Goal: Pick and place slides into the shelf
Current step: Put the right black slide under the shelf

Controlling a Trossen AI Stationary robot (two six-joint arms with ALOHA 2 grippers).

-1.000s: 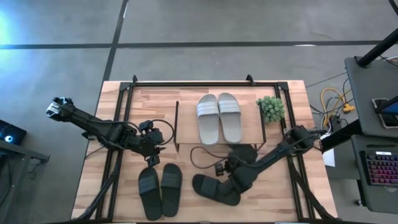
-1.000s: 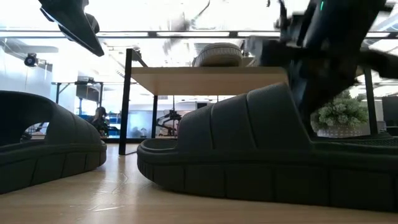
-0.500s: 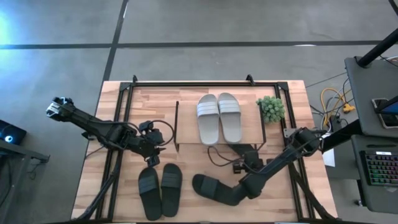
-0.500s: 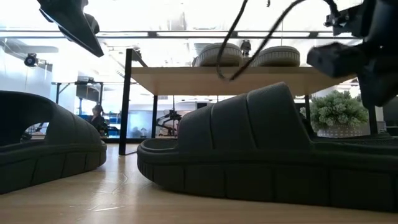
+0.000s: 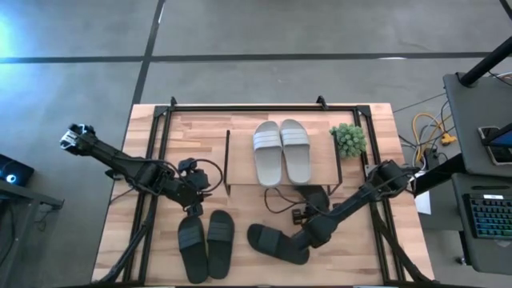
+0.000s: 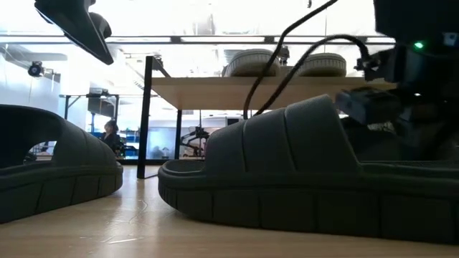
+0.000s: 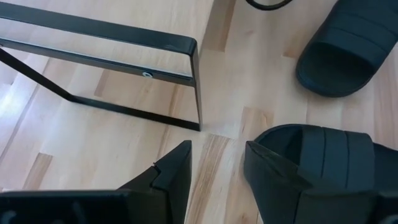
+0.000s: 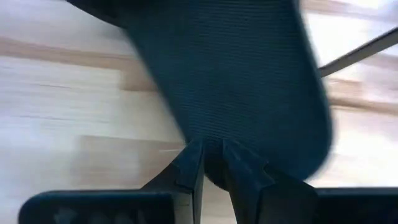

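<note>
while the right pincer [image 8: 212, 163] sits low at the black slide [image 5: 276, 243] by the shelf's front, its fingers nearly together on the thin edge of a dark ribbed sole in the wrist view, the step in hand looks like moving this slide into the shelf's lower tier. a second black slide [image 5: 316, 198] lies crosswise just in front of it. to do it well, keep the edge firmly between the fingers, lift level, and clear the trailing cable before swinging toward the lower tier. the white pair [image 5: 282, 150] already rests on the top board. the left pincer [image 7: 214, 168], fingers apart, hovers near the other black pair [image 5: 206, 242].
</note>
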